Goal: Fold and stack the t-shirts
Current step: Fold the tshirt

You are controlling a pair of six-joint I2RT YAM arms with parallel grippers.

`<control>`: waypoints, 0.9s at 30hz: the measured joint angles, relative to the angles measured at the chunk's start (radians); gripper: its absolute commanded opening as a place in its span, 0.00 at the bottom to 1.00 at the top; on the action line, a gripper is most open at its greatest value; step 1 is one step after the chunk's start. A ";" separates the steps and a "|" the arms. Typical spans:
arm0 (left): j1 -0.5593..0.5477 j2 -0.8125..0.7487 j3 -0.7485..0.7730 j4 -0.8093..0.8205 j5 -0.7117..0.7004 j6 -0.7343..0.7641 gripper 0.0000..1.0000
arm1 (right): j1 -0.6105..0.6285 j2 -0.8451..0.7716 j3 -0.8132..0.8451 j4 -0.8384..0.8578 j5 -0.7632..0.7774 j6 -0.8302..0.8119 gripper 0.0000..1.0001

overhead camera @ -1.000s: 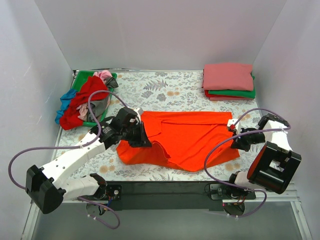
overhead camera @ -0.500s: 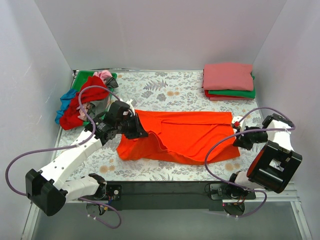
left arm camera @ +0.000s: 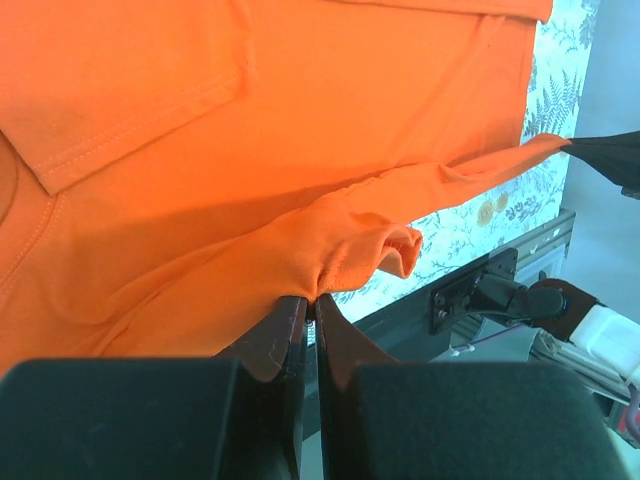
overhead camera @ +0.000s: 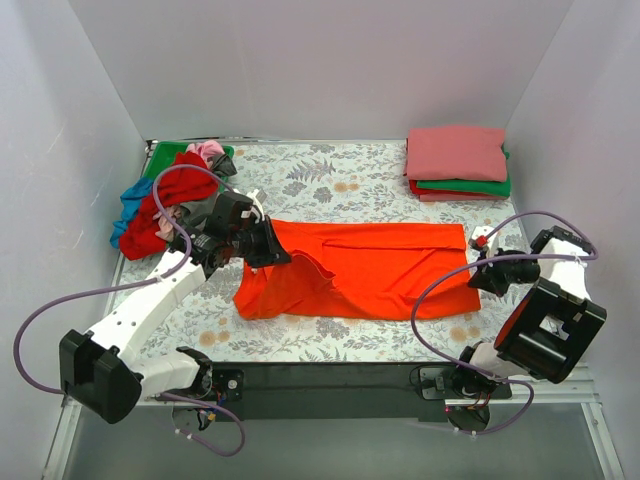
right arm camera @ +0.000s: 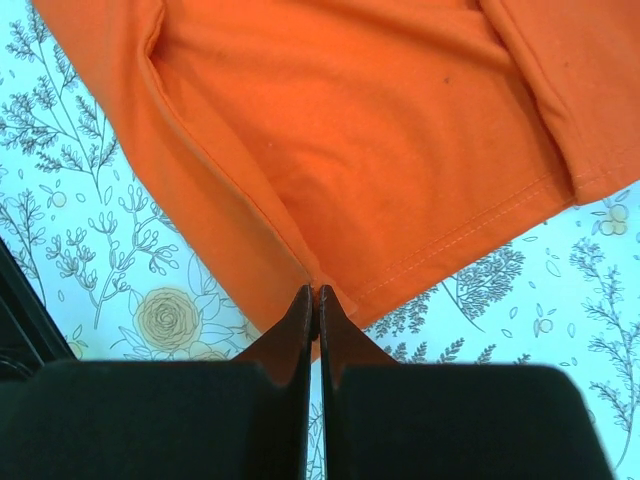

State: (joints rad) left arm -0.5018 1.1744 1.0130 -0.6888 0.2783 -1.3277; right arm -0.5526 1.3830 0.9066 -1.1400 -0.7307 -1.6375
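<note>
Top view: your orange-red t-shirt [overhead camera: 380, 270] lies spread across the middle of the surface [overhead camera: 330, 185]. The left end effector [overhead camera: 267, 246] and right end effector [overhead camera: 477, 258] each pinch a side edge.
Left wrist: jaws are clenched on a bunched fold. Judge the cloth soft and light; it sags.
Right wrist: jaws are clamped at the hem corner. Hold it by the hems, since thin cloth may slip.

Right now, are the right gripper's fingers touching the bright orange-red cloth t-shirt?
Touching. Right wrist view: the right gripper pinches an edge of the bright orange-red cloth t-shirt.
</note>
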 measured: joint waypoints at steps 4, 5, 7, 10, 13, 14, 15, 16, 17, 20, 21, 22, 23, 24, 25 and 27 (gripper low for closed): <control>0.022 0.011 0.002 0.008 0.014 0.012 0.00 | -0.005 0.000 0.008 0.024 -0.015 0.035 0.01; 0.026 0.013 0.002 0.010 0.018 0.015 0.00 | -0.005 0.001 0.008 0.030 -0.018 0.044 0.01; 0.038 0.016 0.004 0.010 0.024 0.023 0.00 | -0.005 0.005 0.008 0.048 -0.022 0.068 0.01; 0.054 0.016 0.011 0.009 0.031 0.031 0.00 | -0.005 0.013 0.008 0.079 -0.025 0.105 0.01; 0.071 0.028 0.024 0.012 0.037 0.039 0.00 | -0.005 0.013 0.008 0.121 -0.026 0.151 0.01; 0.076 0.032 0.027 0.014 0.039 0.042 0.00 | -0.005 0.014 0.008 0.131 -0.027 0.166 0.01; 0.083 0.040 0.028 0.016 0.040 0.044 0.00 | -0.005 0.015 0.008 0.146 -0.028 0.180 0.01; 0.088 0.045 0.029 0.016 0.040 0.046 0.00 | -0.005 0.017 0.008 0.159 -0.028 0.198 0.01; 0.094 0.051 0.030 0.017 0.040 0.048 0.00 | -0.005 0.019 0.008 0.172 -0.028 0.213 0.01; 0.108 0.068 0.030 0.018 0.043 0.050 0.00 | -0.005 0.025 0.006 0.214 -0.028 0.255 0.01; 0.111 0.075 0.030 0.020 0.045 0.050 0.00 | -0.005 0.025 0.005 0.225 -0.028 0.266 0.01; 0.113 0.080 0.030 0.023 0.046 0.050 0.00 | -0.005 0.025 0.001 0.241 -0.029 0.278 0.01; 0.115 0.088 0.030 0.027 0.048 0.050 0.00 | -0.005 0.025 -0.004 0.255 -0.029 0.289 0.01; 0.115 0.097 0.031 0.030 0.050 0.051 0.00 | -0.005 0.026 -0.008 0.264 -0.029 0.301 0.01; 0.117 0.106 0.033 0.031 0.052 0.052 0.00 | -0.005 0.028 -0.013 0.277 -0.030 0.313 0.01; 0.119 0.124 0.040 0.035 0.056 0.054 0.00 | -0.005 0.033 -0.021 0.297 -0.032 0.333 0.01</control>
State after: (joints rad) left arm -0.3824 1.2980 1.0531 -0.6537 0.3347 -1.2739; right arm -0.5571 1.4162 0.8860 -0.8429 -0.7624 -1.3045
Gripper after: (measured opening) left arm 0.021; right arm 0.028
